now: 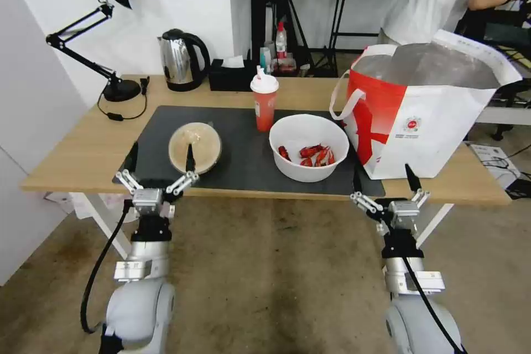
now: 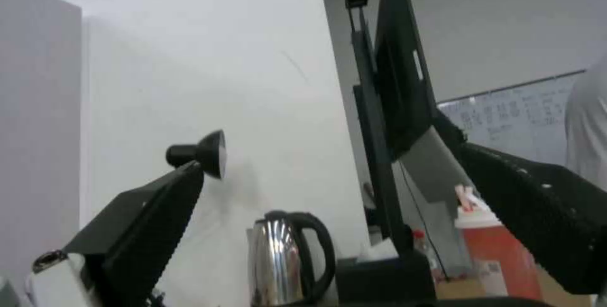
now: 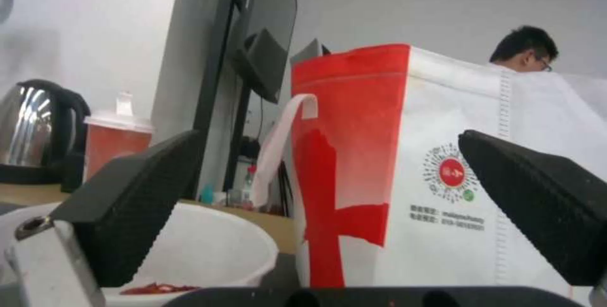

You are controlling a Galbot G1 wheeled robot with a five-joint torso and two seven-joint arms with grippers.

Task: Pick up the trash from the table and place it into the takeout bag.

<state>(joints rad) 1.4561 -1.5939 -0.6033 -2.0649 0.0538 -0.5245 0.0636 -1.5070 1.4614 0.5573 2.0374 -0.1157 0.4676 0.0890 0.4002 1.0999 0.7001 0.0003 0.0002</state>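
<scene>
Trash sits on the desk (image 1: pixel 83 155) mat: clear-lidded bowl (image 1: pixel 194 147), red cup (image 1: pixel 264 102), crayfish bowl (image 1: pixel 308 146). Takeout bag (image 1: pixel 426 116) stands right. Left tool (image 1: pixel 159 168) and right tool (image 1: pixel 383 181) hover spread wide at the near edge.

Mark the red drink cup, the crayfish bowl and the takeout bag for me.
Red drink cup with white lid (image 1: pixel 265 110), head view, cup wall.
White plastic bowl with crayfish shells (image 1: pixel 307 168), head view, outer wall.
White takeout bag with red panel (image 1: pixel 442 127), head view, white side.

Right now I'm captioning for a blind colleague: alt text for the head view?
Both open grippers, left and right, hover at a wooden table's near edge before a lidded bowl, red cup, crayfish bowl and takeout bag.
</scene>
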